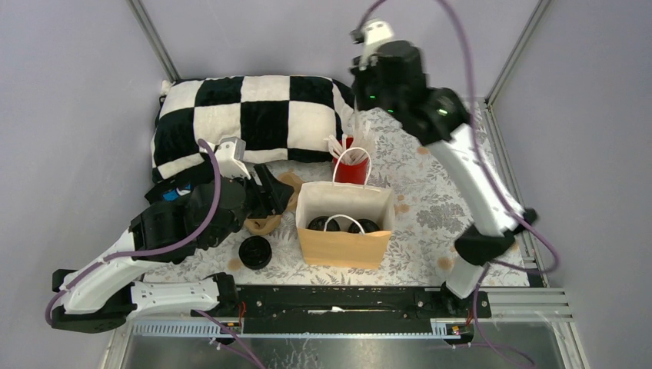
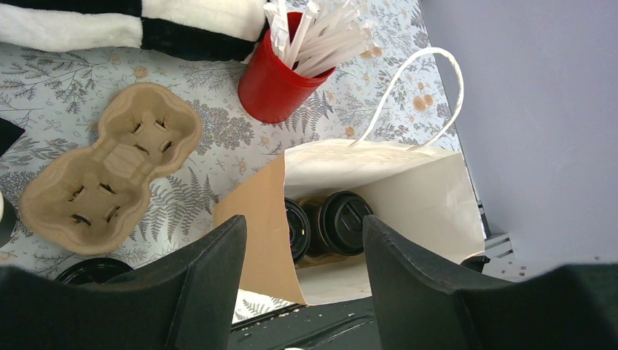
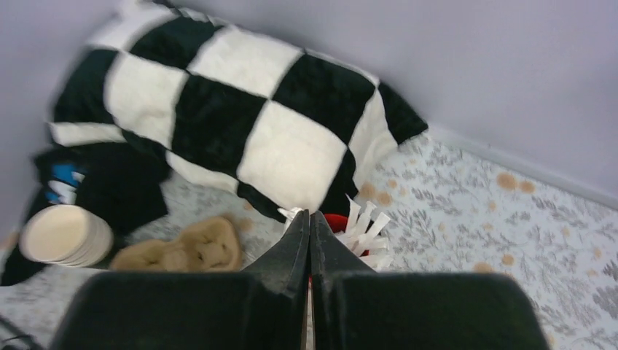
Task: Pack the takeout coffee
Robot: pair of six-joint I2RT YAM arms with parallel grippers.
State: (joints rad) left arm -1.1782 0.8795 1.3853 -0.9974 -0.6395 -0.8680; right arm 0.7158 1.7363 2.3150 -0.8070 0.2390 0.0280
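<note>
Found cups [image 2: 342, 222] lidded inside bag [image 2: 408, 189].
Found left gripper [image 2: 304, 227] apart, empty, just short of bag; right gripper [image 3: 310, 219] pressed together, holding a straw, straws [image 3: 364, 230] beyond its tips.

Between the fingers of the left gripper [image 2: 302, 224], the paper bag [image 2: 251, 219] shows only black lids. One coffee cup [image 2: 344, 222] shows its whole lid; the other coffee cup [image 2: 297, 232] is half hidden behind the bag's brown side wall. Both cup bodies are out of sight inside, and the fingers cover part of the bag's sides. A loose black lid [image 2: 91, 271] beside one finger is partly covered by it.

The right wrist view is blurred. Just beyond the right gripper [image 3: 309, 216], the red cup [image 3: 335, 221] of straws is mostly hidden behind the fingertips. The cardboard carrier [image 3: 186, 251] loses its lower edge behind the gripper body. A dark object with a blue patch [image 3: 65, 179] is too smeared to name.
</note>
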